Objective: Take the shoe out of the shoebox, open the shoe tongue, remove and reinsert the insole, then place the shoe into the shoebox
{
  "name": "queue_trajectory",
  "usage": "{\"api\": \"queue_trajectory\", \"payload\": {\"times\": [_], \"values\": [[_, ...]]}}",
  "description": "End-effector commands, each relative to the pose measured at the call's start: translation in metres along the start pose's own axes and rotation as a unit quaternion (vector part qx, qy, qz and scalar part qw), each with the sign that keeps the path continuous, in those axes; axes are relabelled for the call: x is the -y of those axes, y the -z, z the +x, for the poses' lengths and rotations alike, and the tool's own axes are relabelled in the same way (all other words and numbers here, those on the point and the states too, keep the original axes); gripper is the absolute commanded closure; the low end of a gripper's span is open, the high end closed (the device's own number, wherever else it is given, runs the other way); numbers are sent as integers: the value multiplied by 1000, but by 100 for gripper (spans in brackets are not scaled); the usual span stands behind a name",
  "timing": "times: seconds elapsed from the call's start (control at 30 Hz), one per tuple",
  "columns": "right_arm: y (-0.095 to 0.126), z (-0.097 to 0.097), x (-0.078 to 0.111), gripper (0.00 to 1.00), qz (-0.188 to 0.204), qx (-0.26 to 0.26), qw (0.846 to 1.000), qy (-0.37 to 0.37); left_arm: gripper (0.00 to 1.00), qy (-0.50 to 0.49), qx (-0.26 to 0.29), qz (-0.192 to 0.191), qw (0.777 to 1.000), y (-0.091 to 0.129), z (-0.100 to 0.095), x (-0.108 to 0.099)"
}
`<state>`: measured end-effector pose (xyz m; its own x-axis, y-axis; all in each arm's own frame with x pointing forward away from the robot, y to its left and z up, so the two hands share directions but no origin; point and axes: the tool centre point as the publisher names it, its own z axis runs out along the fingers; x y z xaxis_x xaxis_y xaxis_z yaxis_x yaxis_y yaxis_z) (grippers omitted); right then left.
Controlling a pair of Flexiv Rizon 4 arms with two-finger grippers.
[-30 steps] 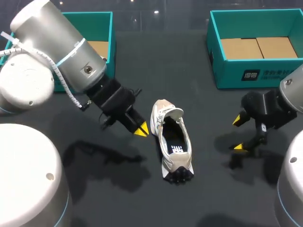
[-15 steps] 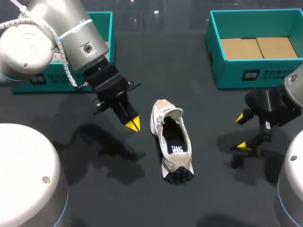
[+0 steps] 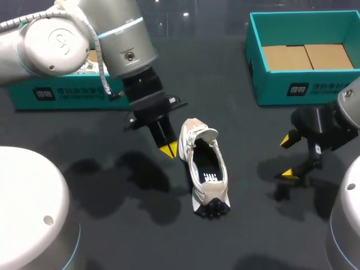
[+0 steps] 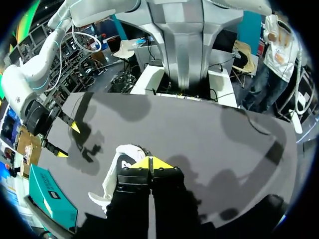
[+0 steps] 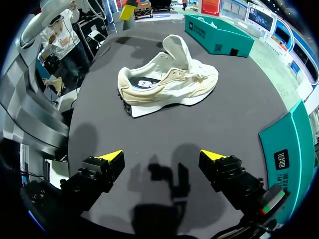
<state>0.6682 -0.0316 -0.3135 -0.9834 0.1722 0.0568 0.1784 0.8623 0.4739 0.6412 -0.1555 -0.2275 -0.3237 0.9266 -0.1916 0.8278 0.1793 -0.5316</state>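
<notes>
The dark worktop carries an open teal shoebox at its far right corner, cardboard floor showing, and a second teal shoebox at its far left corner, partly hidden by the left arm. A white and beige sneaker stands on its sole at the worktop's middle, outside both boxes, toe towards the far edge, tongue raised, insole seated inside. The left tool, tips pressed together, sits just beside the sneaker's forefoot; the right tool, fingers wide apart, hangs near the right edge.

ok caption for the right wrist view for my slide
Open yellow-tipped fingers above the black table, a cream lace-up sneaker ahead, tongue up
</notes>
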Motion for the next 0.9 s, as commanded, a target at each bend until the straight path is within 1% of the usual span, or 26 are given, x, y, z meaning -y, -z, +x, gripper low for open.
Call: {"api": "queue_trajectory", "payload": {"times": [0.03, 0.1, 0.13, 0.17, 0.23, 0.3, 0.57, 0.63, 0.7, 0.73, 0.77, 0.8, 0.9], "values": [[1, 2, 0, 0, 1, 1, 1000, 0, 100, -9, -39, -3, 999, -6, -9, -4], [1, 2, 0, 0, 1, 1, 1000, 0, 100, -23, -43, 2, 999, -15, -19, -8], [1, 2, 0, 0, 1, 1, 1000, 0, 100, -36, -42, -1, 998, -19, -23, -10], [1, 2, 0, 0, 1, 1, 1000, 0, 100, -29, -37, -16, 999, -23, -28, -13], [1, 2, 0, 0, 1, 1, 1000, 0, 100, -45, -35, -12, 998, -29, -36, -18], [1, 2, 0, 0, 1, 1, 1000, 0, 100, -40, -34, -37, 998, -32, -42, -21], [1, 2, 0, 0, 1, 1, 1000, 0, 100, -40, -34, -37, 998, -32, -42, -21], [1, 2, 0, 0, 1, 1, 1000, 0, 100, -38, -55, -49, 997, -47, -51, -27], [1, 2, 0, 0, 1, 1, 1000, 0, 100, -41, -70, -33, 996, -60, -57, -34], [1, 2, 0, 0, 1, 1, 1000, 0, 100, -38, -79, -36, 996, -66, -60, -35], [1, 2, 0, 0, 1, 1, 1000, 0, 100, -36, -87, -50, 994, -70, -62, -35], [1, 2, 0, 0, 1, 1, 1000, 0, 100, -41, -97, -54, 993, -72, -62, -33], [1, 2, 0, 0, 1, 1, 1000, 0, 100, -41, -97, -54, 993, -72, -62, -33]]}}
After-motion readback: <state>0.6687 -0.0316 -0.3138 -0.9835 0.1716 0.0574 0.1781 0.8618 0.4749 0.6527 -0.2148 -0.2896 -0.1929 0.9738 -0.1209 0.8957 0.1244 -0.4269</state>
